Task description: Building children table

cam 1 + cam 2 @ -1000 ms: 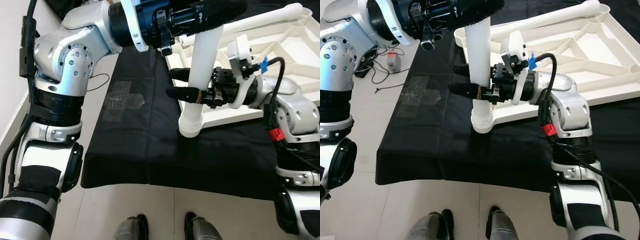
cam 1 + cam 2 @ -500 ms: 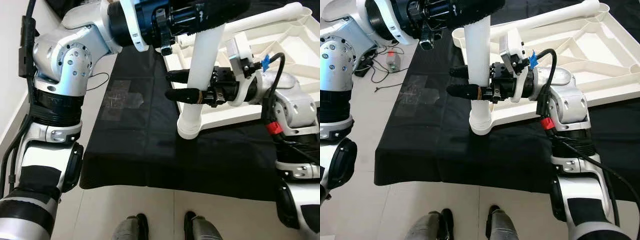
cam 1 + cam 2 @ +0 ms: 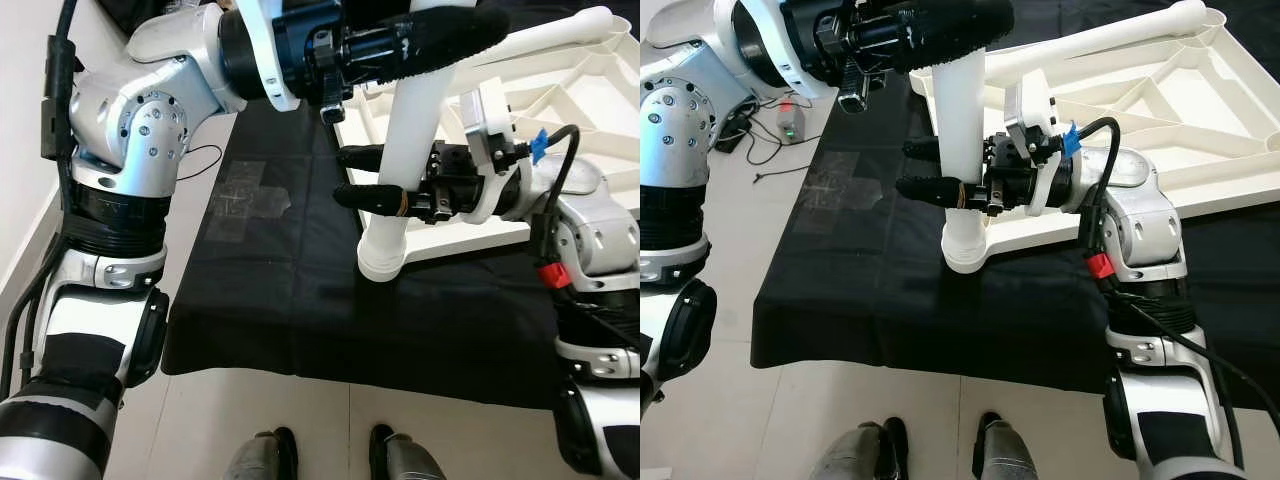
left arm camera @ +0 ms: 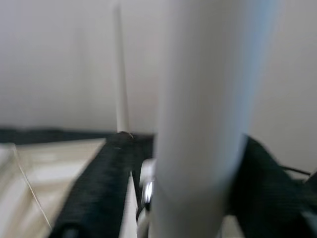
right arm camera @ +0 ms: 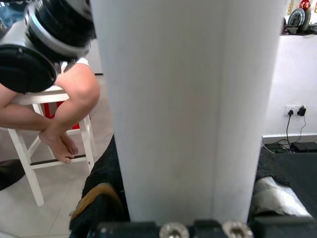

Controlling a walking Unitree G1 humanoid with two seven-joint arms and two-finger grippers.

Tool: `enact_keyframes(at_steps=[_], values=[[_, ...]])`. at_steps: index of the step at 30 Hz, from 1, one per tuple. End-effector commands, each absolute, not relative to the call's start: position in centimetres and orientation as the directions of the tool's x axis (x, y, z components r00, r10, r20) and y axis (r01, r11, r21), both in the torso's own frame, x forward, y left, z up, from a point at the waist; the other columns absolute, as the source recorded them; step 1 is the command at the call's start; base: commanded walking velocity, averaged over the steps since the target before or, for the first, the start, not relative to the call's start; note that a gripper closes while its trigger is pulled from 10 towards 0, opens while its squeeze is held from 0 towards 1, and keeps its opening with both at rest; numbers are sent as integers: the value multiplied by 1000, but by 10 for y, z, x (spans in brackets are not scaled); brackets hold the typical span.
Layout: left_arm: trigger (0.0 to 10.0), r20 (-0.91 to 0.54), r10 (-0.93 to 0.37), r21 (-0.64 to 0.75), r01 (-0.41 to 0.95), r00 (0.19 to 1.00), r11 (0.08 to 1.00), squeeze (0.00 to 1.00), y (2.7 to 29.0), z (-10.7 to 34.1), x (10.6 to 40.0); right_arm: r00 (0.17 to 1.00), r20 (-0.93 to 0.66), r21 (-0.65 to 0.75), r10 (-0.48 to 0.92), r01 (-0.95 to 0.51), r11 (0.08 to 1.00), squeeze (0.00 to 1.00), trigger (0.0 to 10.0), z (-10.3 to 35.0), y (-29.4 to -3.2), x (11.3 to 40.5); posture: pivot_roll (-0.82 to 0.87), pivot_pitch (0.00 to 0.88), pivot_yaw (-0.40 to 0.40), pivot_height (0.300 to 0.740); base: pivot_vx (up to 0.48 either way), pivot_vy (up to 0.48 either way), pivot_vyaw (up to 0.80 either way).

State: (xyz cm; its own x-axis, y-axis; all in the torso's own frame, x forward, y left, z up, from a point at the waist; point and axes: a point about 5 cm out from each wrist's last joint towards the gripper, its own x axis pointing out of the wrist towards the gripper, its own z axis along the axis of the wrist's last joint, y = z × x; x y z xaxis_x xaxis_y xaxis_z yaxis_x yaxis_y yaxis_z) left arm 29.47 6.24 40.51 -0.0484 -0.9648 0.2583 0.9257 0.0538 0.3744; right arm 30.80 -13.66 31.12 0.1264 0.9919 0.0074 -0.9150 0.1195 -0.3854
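Near the bench's (image 3: 300, 300) front edge, white leg (image 3: 400, 160) stood upright at the upturned tabletop's (image 3: 1160, 110) corner, my left jaws (image 3: 440, 35) open around its hidden top, right jaws (image 3: 925, 170) grasping mid-shaft, floor open below.

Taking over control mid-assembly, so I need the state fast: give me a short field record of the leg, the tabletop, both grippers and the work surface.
table leg: white tube, standing nearly upright at the near-left corner of the tabletop, lower end set in its round socket
tabletop: white, upside down, ribbed underside up, another leg along its far edge
left gripper: open around the leg near its top
right gripper: fingers either side of the leg at mid-height, closed on it
surface: black cloth over the work table
bystander: a person's legs beside a white stool
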Motion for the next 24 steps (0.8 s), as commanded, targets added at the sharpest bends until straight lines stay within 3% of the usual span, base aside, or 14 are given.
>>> enact_keyframes(at_steps=[1,8,9,10,12,13,14,15,16,17,18,19,24], values=[[10000,252,-968,353,931,0,92,1000,66,400,300,-9,17,-405,1000,-914,-1,0,0,305,-120,298,44,269,104,740,0,0,0],[10000,305,-952,343,929,32,142,1000,82,409,298,20,18,-416,1000,-909,26,0,0,306,-119,299,43,268,102,740,0,0,0],[10000,352,-933,329,922,81,204,1000,102,417,293,90,15,-428,996,-900,88,0,0,305,-120,302,45,270,98,740,0,0,0],[10000,387,-910,316,906,148,281,1000,127,423,286,215,9,-430,977,-881,198,0,0,301,-119,308,39,274,82,740,0,0,0],[10000,387,-910,316,906,148,281,1000,127,423,286,215,9,-430,977,-881,198,0,0,301,-119,308,39,274,82,740,0,0,0],[10000,416,-880,298,879,230,371,1000,153,426,277,378,5,-424,926,-838,344,0,0,292,-116,311,44,279,63,740,0,0,0],[10000,438,-844,282,845,309,455,1000,174,427,266,569,63,-363,820,-752,550,0,0,275,-110,311,73,279,11,740,0,0,0],[10000,438,-844,282,845,309,455,1000,174,427,266,569,63,-363,820,-752,550,0,0,275,-110,311,73,279,11,740,0,0,0],[10000,448,-812,266,812,374,520,1000,187,425,257,756,115,-270,645,-600,753,0,0,255,-107,307,83,276,6,740,0,0,0],[10000,456,-782,244,785,426,570,1000,196,420,250,897,99,-200,430,-406,892,0,0,231,-107,297,101,268,1,740,0,0,0],[10000,456,-782,244,785,426,570,1000,196,420,250,897,99,-200,430,-406,892,0,0,231,-107,297,101,268,1,740,0,0,0],[10000,453,-761,226,766,464,602,1000,201,411,246,941,42,-205,335,-320,925,0,0,210,-100,287,78,256,7,740,0,0,0],[10000,427,-724,129,755,543,642,1000,202,367,245,948,-6,-282,319,-307,909,0,0,186,-84,288,81,195,-1,740,0,0,0]])
